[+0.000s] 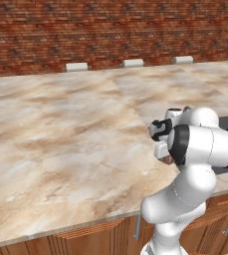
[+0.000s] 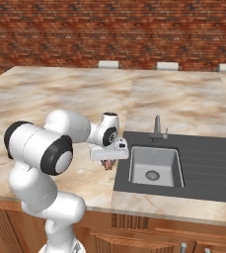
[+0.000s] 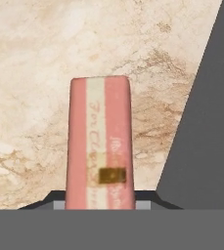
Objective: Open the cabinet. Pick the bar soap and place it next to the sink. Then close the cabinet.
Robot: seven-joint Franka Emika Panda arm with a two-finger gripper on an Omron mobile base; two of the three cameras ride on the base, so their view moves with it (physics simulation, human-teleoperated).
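Observation:
The bar soap [image 3: 100,141], pink with a pale stripe and a small gold label, is clamped between my fingertips, so my gripper [image 3: 101,197] is shut on it. The hand points down just over the marble counter [image 2: 60,99], close to the left edge of the dark sink [image 2: 208,158]. From the right base view the gripper [image 2: 107,162] hangs beside the sink's left rim with the bar soap [image 2: 107,165] poking out below it. In the left base view the gripper [image 1: 164,157] is partly behind my own arm. Wooden cabinets are in view below the counter.
A faucet [image 2: 157,127] stands behind the steel basin [image 2: 154,165]. White stool backs line the counter's far edge. Broad marble counter stretches left and behind. Low wooden units with handles [image 1: 137,226] run under the front edge.

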